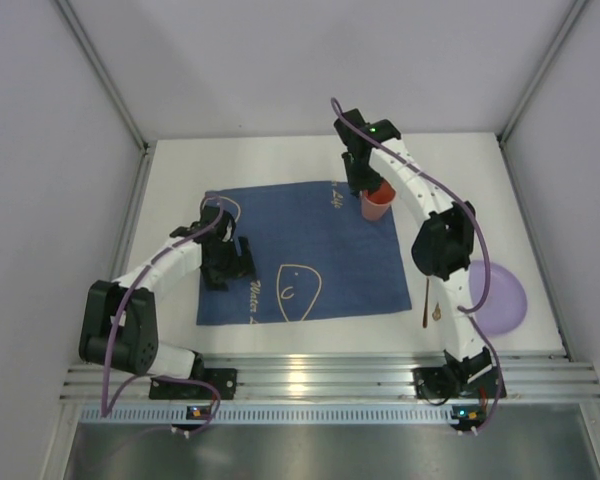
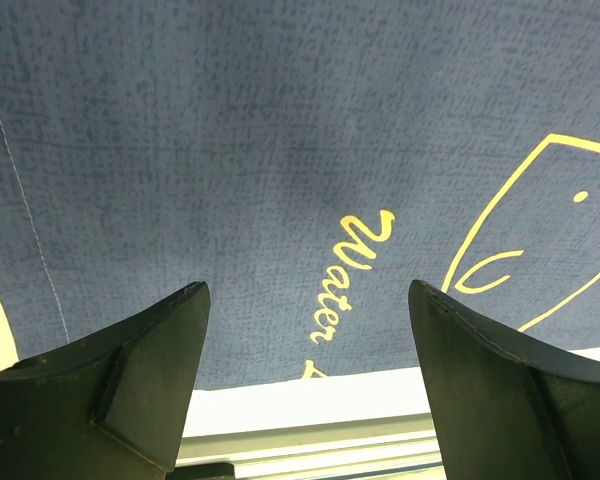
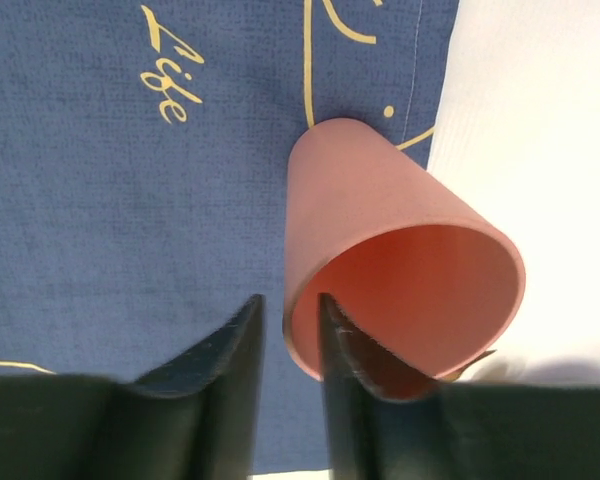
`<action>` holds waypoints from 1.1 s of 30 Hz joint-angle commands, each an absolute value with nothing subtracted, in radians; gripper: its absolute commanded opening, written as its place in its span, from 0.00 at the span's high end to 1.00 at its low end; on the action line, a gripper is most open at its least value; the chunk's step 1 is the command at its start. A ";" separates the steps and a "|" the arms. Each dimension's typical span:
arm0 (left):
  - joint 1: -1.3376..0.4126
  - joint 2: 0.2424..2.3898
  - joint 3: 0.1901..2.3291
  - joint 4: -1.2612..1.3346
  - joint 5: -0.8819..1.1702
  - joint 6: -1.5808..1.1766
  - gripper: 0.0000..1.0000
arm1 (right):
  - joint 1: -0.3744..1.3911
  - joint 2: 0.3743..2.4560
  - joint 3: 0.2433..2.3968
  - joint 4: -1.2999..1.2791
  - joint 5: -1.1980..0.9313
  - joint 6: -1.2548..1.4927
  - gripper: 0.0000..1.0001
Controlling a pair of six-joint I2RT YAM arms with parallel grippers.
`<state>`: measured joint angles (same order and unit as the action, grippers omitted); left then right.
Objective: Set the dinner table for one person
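Note:
A salmon-red cup [image 1: 376, 203] stands upright on the far right corner of the dark blue placemat [image 1: 300, 230], which lies on the white dinner table [image 1: 175, 195]. My right gripper [image 1: 364, 183] is over the cup. In the right wrist view my right gripper [image 3: 290, 310] straddles the cup's [image 3: 400, 260] near wall, one finger inside and one outside, with a thin gap showing beside the outer finger. My left gripper [image 1: 230, 262] hovers open and empty over the mat's left part, as the left wrist view shows [image 2: 308, 300].
A purple plate [image 1: 500, 297] lies on the table at the right. A brown wooden utensil [image 1: 425, 300] lies between it and the mat, with a small brown piece [image 1: 437, 311] beside it. The ribbed aluminium rail [image 1: 310, 372] runs along the near edge. Grey walls enclose the table.

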<state>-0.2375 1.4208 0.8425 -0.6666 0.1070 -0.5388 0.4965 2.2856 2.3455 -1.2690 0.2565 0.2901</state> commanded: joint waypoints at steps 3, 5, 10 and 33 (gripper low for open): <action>-0.239 1.445 0.896 -0.661 0.092 -0.514 0.14 | 0.517 2.253 2.384 -1.295 0.264 0.273 0.45; -0.239 1.457 0.907 -0.661 0.094 -0.511 0.14 | 0.517 2.234 2.384 -1.292 0.258 0.272 0.36; -0.239 1.473 0.940 -0.676 0.095 -0.508 0.14 | 0.514 2.140 2.436 -1.289 0.264 0.270 0.26; -0.977 2.017 1.730 -0.606 0.348 -0.411 0.13 | -0.173 1.077 1.172 -1.227 0.339 0.425 0.00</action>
<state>-0.9436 1.9862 1.6440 -0.6540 0.2470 -0.4164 -0.1539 1.1515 1.1984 -1.2163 0.2821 0.4030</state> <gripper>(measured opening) 0.873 0.996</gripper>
